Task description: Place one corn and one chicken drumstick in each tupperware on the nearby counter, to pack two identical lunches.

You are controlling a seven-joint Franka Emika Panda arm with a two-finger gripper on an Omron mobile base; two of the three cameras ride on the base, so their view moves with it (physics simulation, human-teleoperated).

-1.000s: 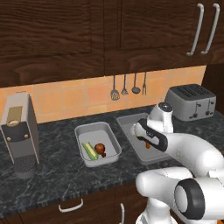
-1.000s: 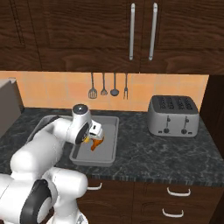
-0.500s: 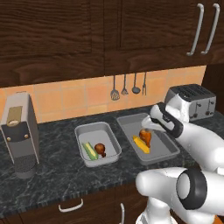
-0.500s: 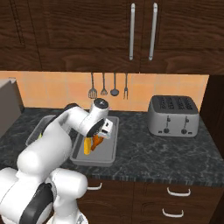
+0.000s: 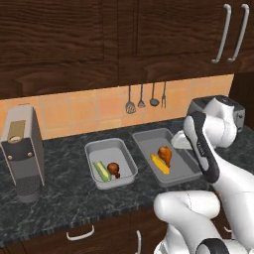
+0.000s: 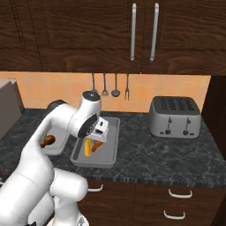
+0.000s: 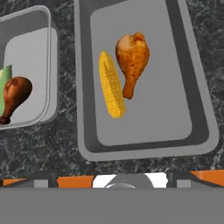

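Glossy drumstick [image 7: 131,61] lying beside corn [image 7: 110,85] in longer tupperware [image 7: 83,87]; looking slippery, rigid; grip meaty end. Gripper state: open.

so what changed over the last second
The arm pulled its hand up and back from the longer tupperware, uncovering the plain corn and a chicken drumstick lying side by side in it. The shorter tupperware kept its husked corn and drumstick; toaster unmoved.

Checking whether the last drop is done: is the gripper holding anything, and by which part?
Nothing seems held: both drumsticks and both corn cobs lie in the trays; the fingertips are visible, wide apart.
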